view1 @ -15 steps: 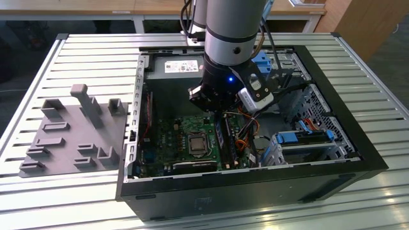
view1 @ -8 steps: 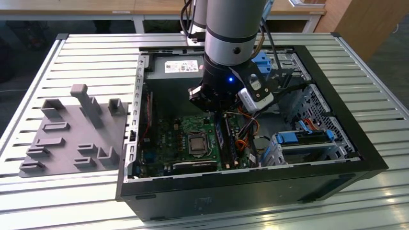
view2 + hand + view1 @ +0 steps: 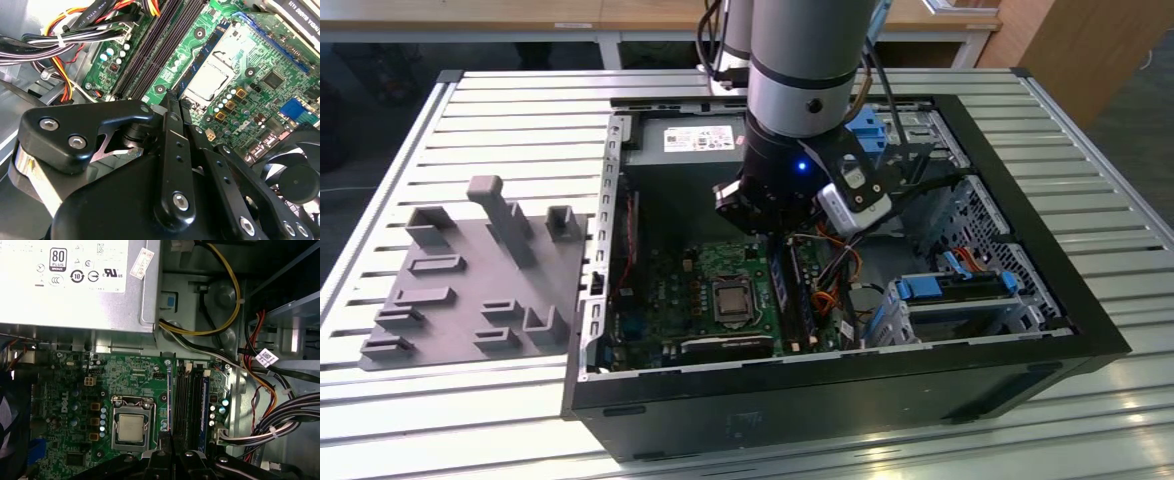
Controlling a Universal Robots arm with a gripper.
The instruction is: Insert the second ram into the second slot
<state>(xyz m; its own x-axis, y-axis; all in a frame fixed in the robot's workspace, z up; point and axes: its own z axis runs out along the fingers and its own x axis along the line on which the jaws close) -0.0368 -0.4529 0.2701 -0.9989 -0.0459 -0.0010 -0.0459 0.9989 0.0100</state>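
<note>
My gripper (image 3: 767, 228) hangs inside the open computer case (image 3: 1067, 330), just above the green motherboard (image 3: 720, 262). In both wrist views its black fingertips (image 3: 173, 101) (image 3: 164, 438) are pressed together with a thin memory stick between them. They hover between the processor socket (image 3: 131, 427) and the bank of dark memory slots (image 3: 186, 402). A thin blue stick (image 3: 205, 405) stands on edge in the slot nearest the cables. The slots (image 3: 150, 52) run away from the fingertips in the second wrist view.
The grey power supply (image 3: 75, 285) fills the case's far end. Black, orange and yellow cables (image 3: 280, 415) bundle beside the slots. A fan (image 3: 295, 180) sits by the socket. Outside the case, a grey holder block (image 3: 467, 275) rests on the slatted table at the exterior view's left.
</note>
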